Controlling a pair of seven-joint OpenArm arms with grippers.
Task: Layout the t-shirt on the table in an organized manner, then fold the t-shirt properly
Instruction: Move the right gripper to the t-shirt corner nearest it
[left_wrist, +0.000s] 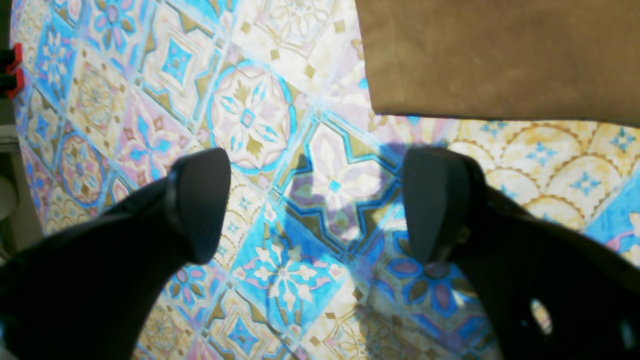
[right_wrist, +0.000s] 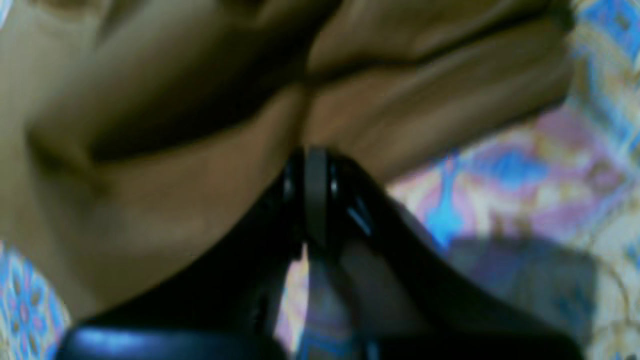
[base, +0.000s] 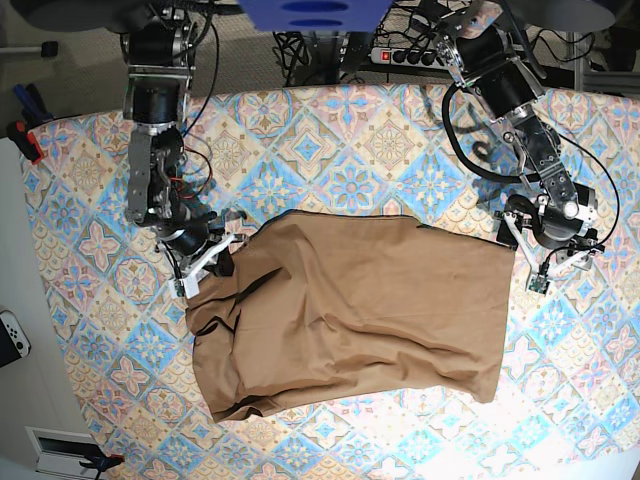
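I see the t-shirt (base: 350, 315) lying mid-surface (base: 90, 290), mostly flat, bunched along one edge. My right pincer (base: 222, 262) is shut just above that bunched cloth. My left pincer (base: 550, 260) hangs spread wide just beside the opposite edge, holding nothing.

Tan t-shirt (base: 350, 315) rumpled, partly spread, mid patterned table (base: 330, 150)
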